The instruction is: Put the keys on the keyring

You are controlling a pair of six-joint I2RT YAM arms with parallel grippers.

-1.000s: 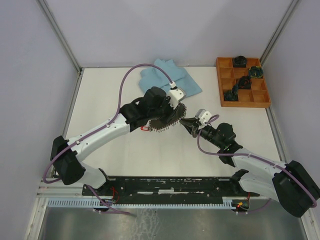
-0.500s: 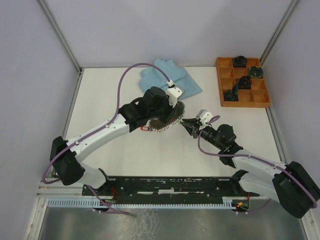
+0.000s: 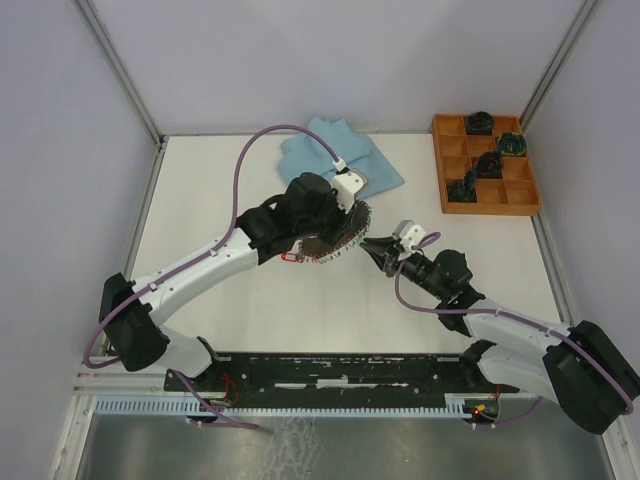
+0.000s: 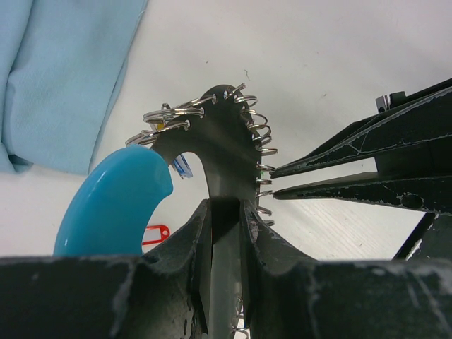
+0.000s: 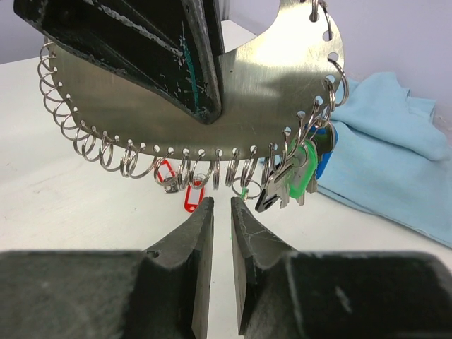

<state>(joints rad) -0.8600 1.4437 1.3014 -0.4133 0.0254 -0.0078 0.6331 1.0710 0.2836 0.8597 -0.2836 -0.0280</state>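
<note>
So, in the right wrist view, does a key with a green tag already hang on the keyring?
Yes, the green-tagged key hangs at the right edge of the keyring.

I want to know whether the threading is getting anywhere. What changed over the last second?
Very little. The left fingers, clamped on the keyring, edged slightly left and farther away, carrying it along. The right fingers stayed narrowly apart at its coiled edge, holding nothing. The hung keys stayed on; cloth and tray did not move.
</note>
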